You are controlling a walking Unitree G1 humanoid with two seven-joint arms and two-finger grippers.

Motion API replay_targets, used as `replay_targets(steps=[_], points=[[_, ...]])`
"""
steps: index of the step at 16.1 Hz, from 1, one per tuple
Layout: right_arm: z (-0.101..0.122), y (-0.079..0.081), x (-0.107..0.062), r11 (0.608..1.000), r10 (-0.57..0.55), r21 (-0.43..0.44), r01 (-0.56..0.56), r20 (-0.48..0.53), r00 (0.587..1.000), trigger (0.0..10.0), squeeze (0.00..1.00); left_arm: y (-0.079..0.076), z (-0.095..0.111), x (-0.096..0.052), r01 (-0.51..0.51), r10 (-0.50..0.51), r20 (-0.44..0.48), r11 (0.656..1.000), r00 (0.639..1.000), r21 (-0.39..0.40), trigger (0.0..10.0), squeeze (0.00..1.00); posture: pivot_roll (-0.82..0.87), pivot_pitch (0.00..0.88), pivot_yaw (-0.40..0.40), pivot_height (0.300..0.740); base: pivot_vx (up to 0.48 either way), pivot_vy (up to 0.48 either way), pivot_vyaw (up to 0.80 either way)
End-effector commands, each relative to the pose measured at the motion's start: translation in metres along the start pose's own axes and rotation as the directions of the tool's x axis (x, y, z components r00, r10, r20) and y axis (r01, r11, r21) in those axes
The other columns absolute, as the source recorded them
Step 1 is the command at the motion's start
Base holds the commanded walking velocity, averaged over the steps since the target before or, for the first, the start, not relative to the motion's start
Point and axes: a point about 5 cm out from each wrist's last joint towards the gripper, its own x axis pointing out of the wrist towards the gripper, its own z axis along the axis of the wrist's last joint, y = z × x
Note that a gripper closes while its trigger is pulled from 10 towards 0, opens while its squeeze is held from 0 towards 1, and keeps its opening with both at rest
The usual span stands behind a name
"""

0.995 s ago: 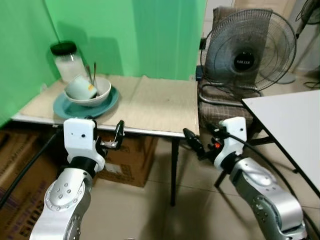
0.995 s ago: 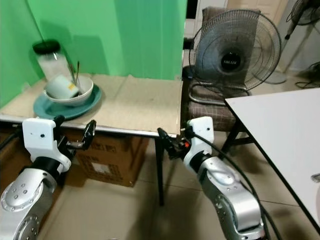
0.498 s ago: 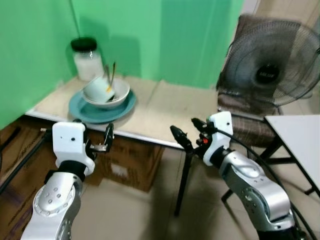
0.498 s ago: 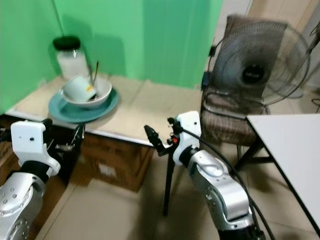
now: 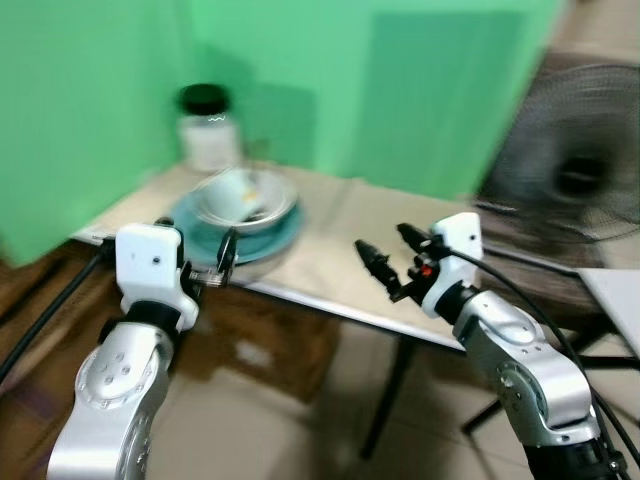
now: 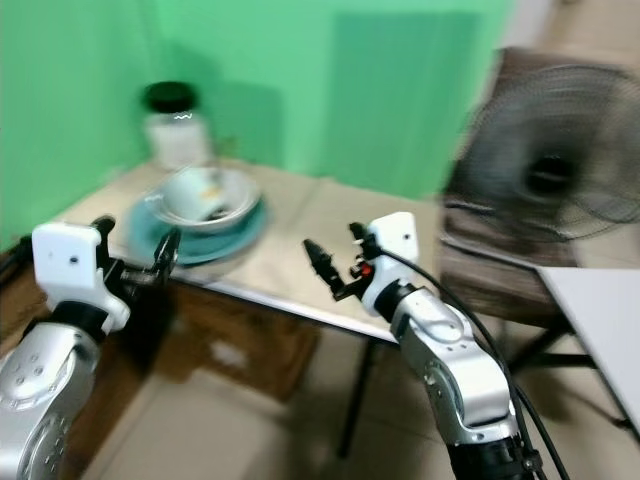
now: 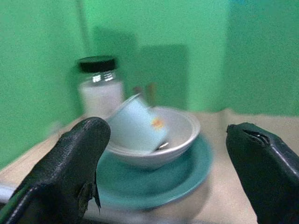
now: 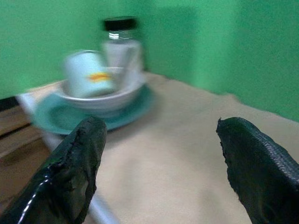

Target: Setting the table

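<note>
On table [image 5: 330, 245] by green wall, cup [image 7: 136, 125] lies tilted in bowl [image 7: 175, 135] on plate [image 7: 187, 170], stacked w/ jar [image 7: 99, 86] behind, both grippers, left [image 5: 222, 268] & right [image 5: 385, 268], open, empty, approaching.

The tabletop [image 5: 330, 250] was pale beige and stood in a corner of green walls, its near edge trimmed in light metal. On it at the left end, by the near edge, sat a teal plate [image 7: 187, 172], and just behind the plate stood a glass jar [image 7: 99, 88] with a black lid. The views were blurred.
</note>
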Motion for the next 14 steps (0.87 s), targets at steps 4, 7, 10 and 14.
replay_targets(steps=[4, 7, 10, 14], points=[[0.011, 0.006, 0.018, 0.999, 0.016, 0.044, -0.018, 0.063, 0.998, 10.0, 0.0, 0.005, -0.003, -0.009, -0.007, 0.008, -0.023, 0.999, 1.0, 0.037, 10.0, 0.0, 0.08, 0.0, -0.058, 0.74, 0.32, 0.0, 0.0], [0.01, 0.007, 0.015, 0.999, 0.027, 0.024, -0.028, 0.06, 0.998, 10.0, 0.0, 0.003, 0.0, -0.011, 0.012, -0.011, -0.015, 0.999, 1.0, 0.038, 10.0, 0.0, 0.06, 0.0, -0.044, 0.74, 0.322, 0.0, 0.0], [0.005, 0.007, 0.01, 0.999, 0.026, 0.021, -0.027, 0.046, 0.999, 10.0, 0.0, 0.0, -0.001, -0.01, 0.033, -0.032, -0.023, 0.999, 0.999, 0.032, 10.0, 0.0, 0.06, 0.0, -0.029, 0.74, 0.324, 0.0, 0.0], [0.005, 0.011, 0.011, 0.999, 0.001, 0.04, -0.004, 0.054, 0.999, 10.0, 0.0, 0.002, 0.0, -0.011, 0.038, -0.037, -0.033, 0.999, 0.999, 0.027, 10.0, 0.0, 0.04, 0.0, -0.013, 0.74, 0.322, 0.0, 0.0]])
